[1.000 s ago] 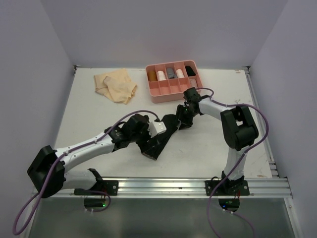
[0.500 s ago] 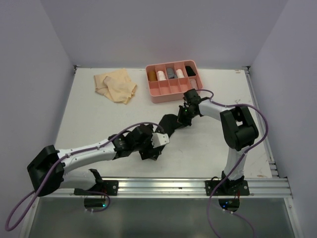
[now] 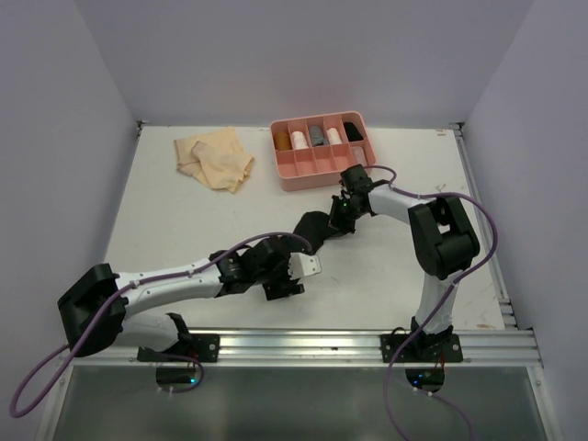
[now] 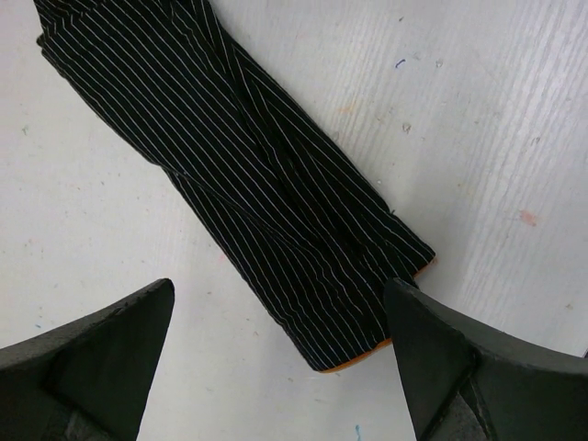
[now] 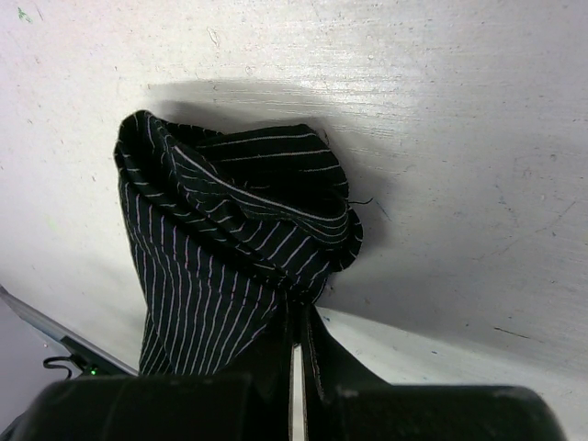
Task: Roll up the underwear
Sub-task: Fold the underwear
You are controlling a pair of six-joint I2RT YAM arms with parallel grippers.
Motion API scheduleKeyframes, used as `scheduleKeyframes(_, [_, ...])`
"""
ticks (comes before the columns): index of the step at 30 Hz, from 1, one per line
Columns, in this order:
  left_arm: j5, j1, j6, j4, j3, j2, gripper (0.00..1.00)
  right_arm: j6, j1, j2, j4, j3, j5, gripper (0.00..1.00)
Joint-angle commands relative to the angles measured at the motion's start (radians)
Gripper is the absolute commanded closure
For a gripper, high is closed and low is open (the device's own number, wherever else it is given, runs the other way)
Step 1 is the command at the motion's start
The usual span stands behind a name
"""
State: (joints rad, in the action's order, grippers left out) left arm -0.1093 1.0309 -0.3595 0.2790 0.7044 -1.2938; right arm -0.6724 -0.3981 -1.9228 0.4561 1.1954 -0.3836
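The black pin-striped underwear lies folded into a long strip on the white table, its orange-edged near end showing in the left wrist view. My left gripper hovers open over that near end, its fingers on either side and apart from the cloth. My right gripper is shut on the bunched far end, pinching a fold at its fingertips. A pale tan underwear lies crumpled at the back left.
The pink divided tray stands just behind the right gripper and holds several rolled garments. The metal rail runs along the table's near edge, close in front of the left arm.
My right gripper has shut on the far end of the black underwear. My left arm has swung nearer and to the right, staying open over the near end.
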Motion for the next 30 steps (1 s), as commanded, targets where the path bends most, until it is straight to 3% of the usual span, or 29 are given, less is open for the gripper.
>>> scheduleKeyframes(1, [0.019, 0.015, -0.002, 0.000, 0.052, 0.010, 0.00, 0.000, 0.001, 0.018, 0.012, 0.033, 0.005, 1.00])
scheduleKeyframes(30, [-0.049, 0.044, 0.031, -0.017, 0.076, -0.177, 0.00, 0.011, 0.001, -0.001, 0.018, 0.035, 0.003, 1.00])
